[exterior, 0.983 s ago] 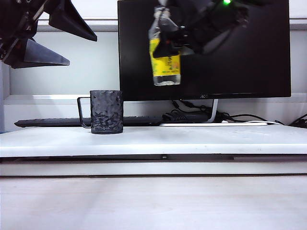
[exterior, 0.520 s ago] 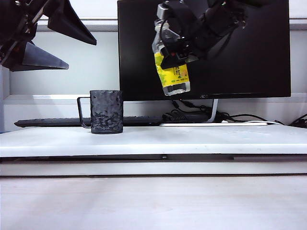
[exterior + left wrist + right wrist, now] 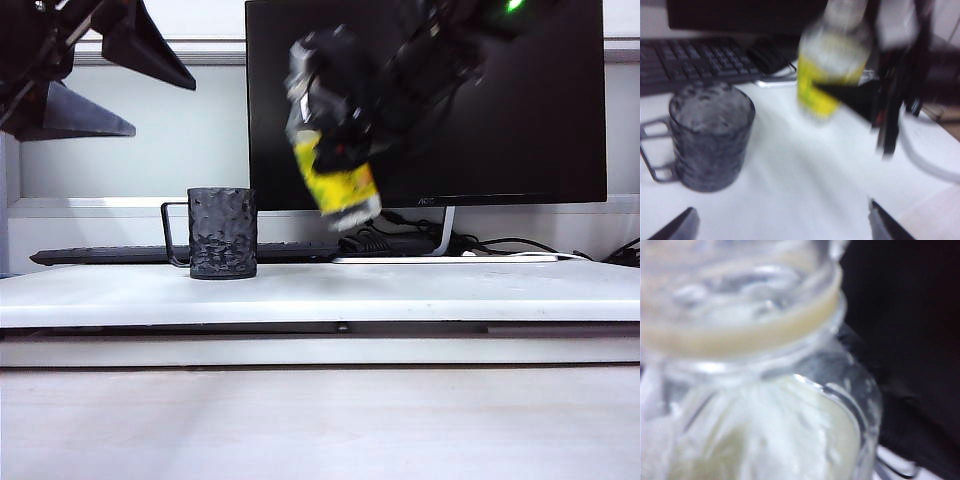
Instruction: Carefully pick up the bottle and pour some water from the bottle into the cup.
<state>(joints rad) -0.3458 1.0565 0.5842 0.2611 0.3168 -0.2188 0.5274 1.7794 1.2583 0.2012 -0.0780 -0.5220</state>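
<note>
Since a second ago your right end effector (image 3: 345, 135) has carried the bottle (image 3: 335, 170) down and toward the cup (image 3: 222, 233), tipping its neck that way. It is pinching the bottle mid-body, held in the air above the worktop (image 3: 400, 290), with the cup below and off to the neck side, still well apart. Your left end effector (image 3: 95, 75) hangs spread wide and empty, above the cup's handle side. You are in the carry step; next, bring the mouth over the rim before tilting further.

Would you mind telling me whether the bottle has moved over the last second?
Yes. Held by the right gripper, the bottle has shifted left and lower against the monitor, toward the cup, and tilted more.
</note>
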